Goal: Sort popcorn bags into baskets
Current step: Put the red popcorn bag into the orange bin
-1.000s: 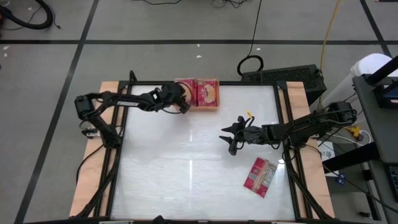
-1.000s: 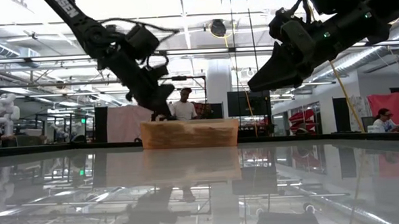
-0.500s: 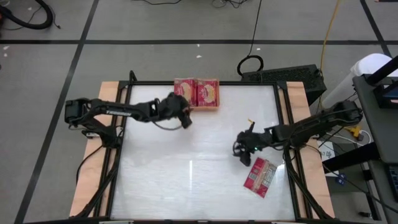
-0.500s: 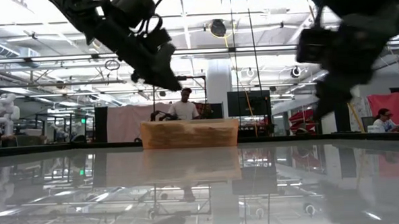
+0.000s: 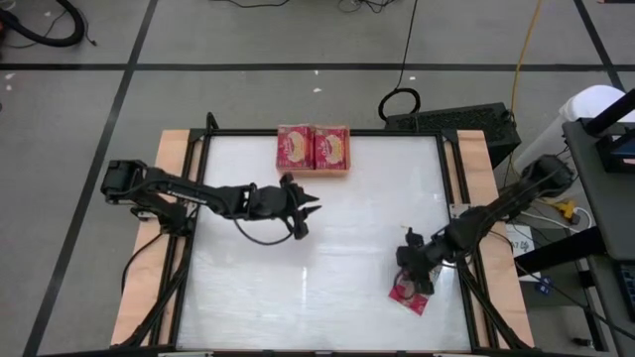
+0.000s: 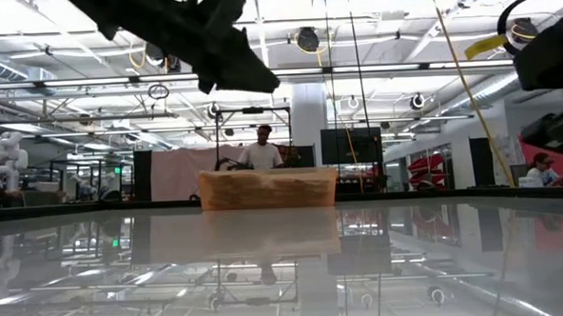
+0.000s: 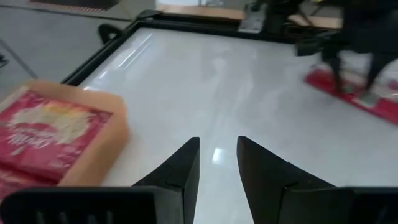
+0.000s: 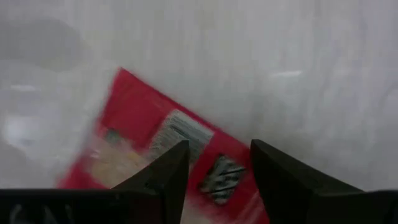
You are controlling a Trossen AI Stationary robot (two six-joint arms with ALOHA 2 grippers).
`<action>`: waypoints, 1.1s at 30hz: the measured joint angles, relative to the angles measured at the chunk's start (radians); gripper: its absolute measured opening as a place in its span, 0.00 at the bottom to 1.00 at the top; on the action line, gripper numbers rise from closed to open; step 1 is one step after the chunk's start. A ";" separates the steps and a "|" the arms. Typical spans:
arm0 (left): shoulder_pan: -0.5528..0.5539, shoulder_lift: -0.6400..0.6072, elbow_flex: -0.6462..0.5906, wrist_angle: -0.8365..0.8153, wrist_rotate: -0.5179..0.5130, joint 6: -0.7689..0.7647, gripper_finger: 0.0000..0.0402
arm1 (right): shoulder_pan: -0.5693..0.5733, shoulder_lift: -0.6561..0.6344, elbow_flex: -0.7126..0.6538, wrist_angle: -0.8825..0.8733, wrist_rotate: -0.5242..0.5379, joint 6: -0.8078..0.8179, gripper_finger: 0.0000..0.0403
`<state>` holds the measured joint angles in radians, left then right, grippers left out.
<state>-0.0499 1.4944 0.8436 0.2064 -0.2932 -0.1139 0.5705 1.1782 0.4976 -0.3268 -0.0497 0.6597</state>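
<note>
Red packet (image 5: pixel 409 294) lies print-side up near the table's right edge, right gripper (image 5: pixel 415 270) poised above it, fingers parted and empty — pick-up step, needing a descent and pinch; left gripper (image 5: pixel 310 209) waits mid-table, narrowly parted, empty — orange tray (image 5: pixel 314 174) at far edge holds two bags

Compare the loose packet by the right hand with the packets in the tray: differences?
The loose packet lies on the bare table at an angle, grey-white print up; the tray packets sit side by side, squared up in the orange tray, popcorn pictures up. The right hand hovers over the loose packet; no hand is over the tray packets. All are flat, red packets.
</note>
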 joint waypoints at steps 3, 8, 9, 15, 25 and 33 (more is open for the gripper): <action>-0.031 0.000 0.000 0.011 0.000 0.004 0.28 | 0.017 0.030 0.000 -0.004 0.101 -0.104 0.41; -0.057 0.000 0.000 0.009 -0.003 0.003 0.28 | -0.013 0.070 0.002 0.020 0.335 -0.272 0.41; -0.058 0.000 0.000 0.008 -0.005 0.003 0.28 | -0.027 0.072 0.002 0.025 0.385 -0.302 0.41; -0.058 0.000 0.000 0.005 -0.006 -0.002 0.28 | -0.145 0.050 0.014 0.125 0.416 -0.409 0.41; -0.058 0.033 -0.003 0.065 -0.006 -0.044 0.28 | -0.305 0.085 0.086 0.186 0.220 -0.275 0.50; -0.060 0.080 -0.008 0.078 -0.001 -0.056 0.28 | -0.315 0.239 0.087 0.276 0.120 -0.314 0.65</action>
<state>-0.1099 1.5747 0.8360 0.2844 -0.2943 -0.1703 0.2550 1.4170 0.5842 -0.0507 0.0700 0.3462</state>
